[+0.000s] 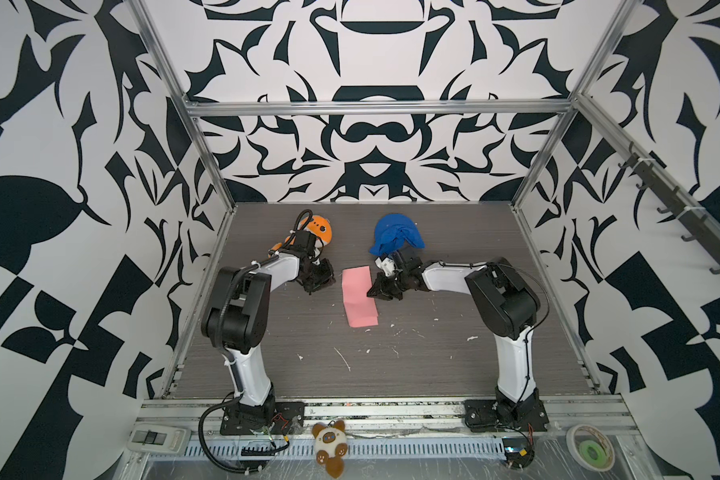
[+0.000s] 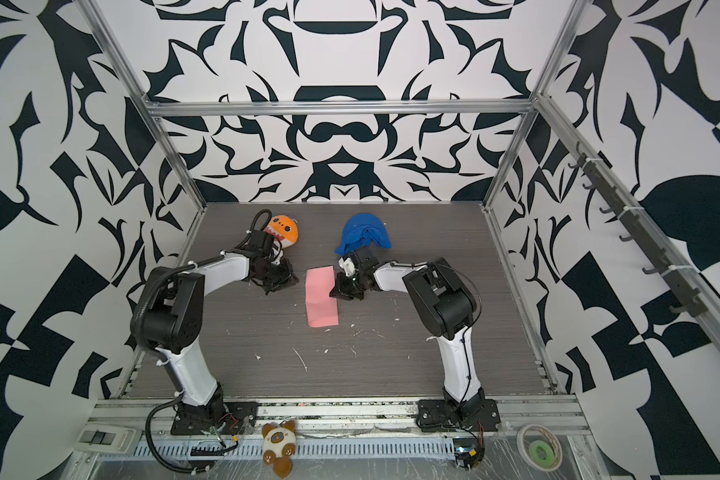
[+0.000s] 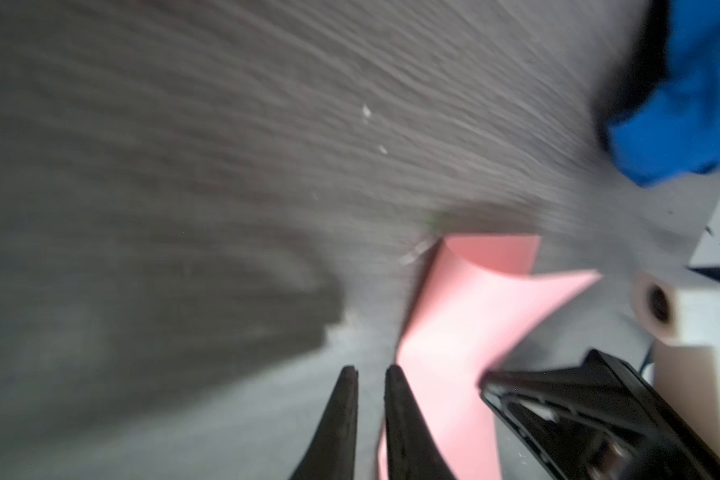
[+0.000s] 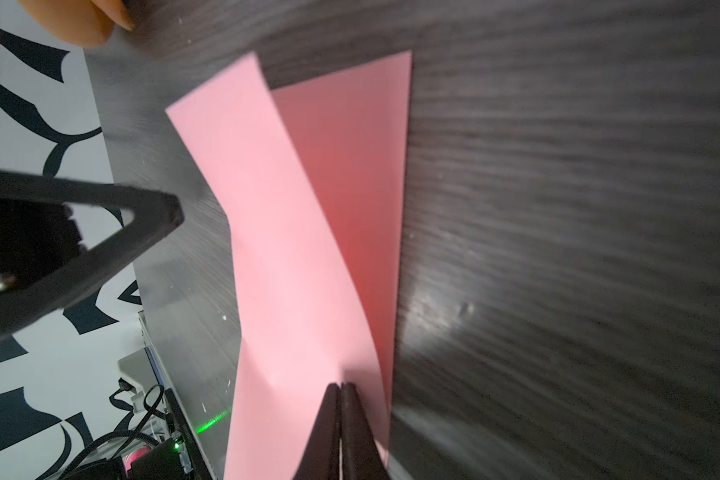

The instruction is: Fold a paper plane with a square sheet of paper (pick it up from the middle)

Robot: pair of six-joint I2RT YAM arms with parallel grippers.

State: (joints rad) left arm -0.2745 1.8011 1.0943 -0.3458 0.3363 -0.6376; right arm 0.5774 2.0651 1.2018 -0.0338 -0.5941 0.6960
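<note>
The pink square sheet of paper [image 1: 358, 299] [image 2: 321, 299] lies mid-table, folded in half into a long rectangle; no paper plane is in view. Its upper layer [image 4: 267, 208] bows up off the darker lower layer [image 4: 358, 166], as the left wrist view also shows on the sheet [image 3: 466, 324]. My right gripper [image 1: 371, 293] [image 2: 333, 294] [image 4: 341, 385] is shut, its tips resting on the upper layer near the sheet's right edge. My left gripper [image 1: 329, 276] [image 2: 289, 278] [image 3: 371, 370] hovers just left of the sheet, open by a narrow gap with nothing in it.
An orange plush [image 1: 319, 230] lies behind the left arm and a blue cloth lump [image 1: 395, 237] [image 3: 682, 104] behind the right wrist. White scraps [image 1: 344, 359] dot the table front. A small plush [image 1: 329, 442], a tape roll [image 1: 591, 446] and a white switch box [image 1: 159, 438] sit on the front rail.
</note>
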